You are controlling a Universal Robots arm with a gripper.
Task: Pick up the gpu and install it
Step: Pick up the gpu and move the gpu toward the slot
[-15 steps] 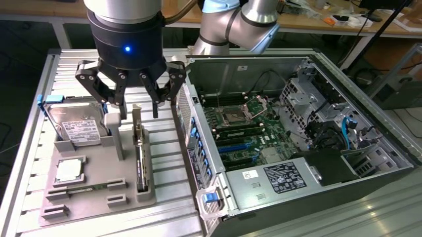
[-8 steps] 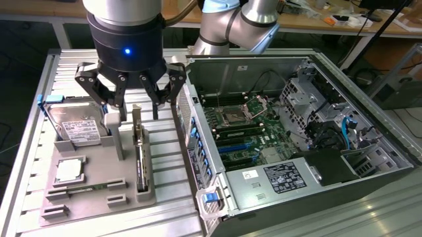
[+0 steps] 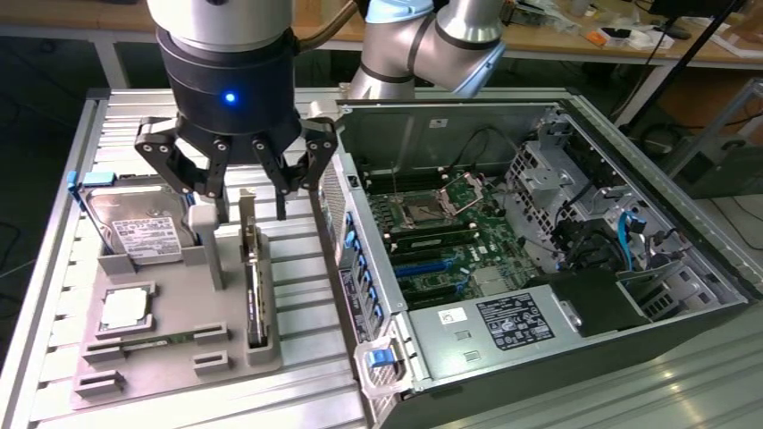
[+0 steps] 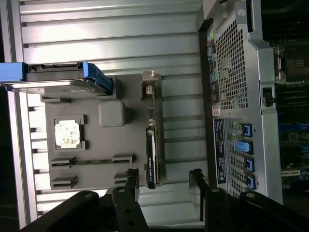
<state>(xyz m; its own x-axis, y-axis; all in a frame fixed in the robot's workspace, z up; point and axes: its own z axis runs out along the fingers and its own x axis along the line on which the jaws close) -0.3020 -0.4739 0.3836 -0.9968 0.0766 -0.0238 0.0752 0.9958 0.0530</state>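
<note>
Hand spread wide, empty, hovering just above gpu. Gpu stands on edge in grey holder tray on counter, between hard drive and open computer case.

Bright, even light fills the exterior view: the ribbed aluminium table shines pale, and a small blue lamp glows on the black cylindrical arm housing. The wrist view is dimmer. Glare streaks the table's slats, the square silver processor washes out white, and the black hand lies in shadow.
</note>
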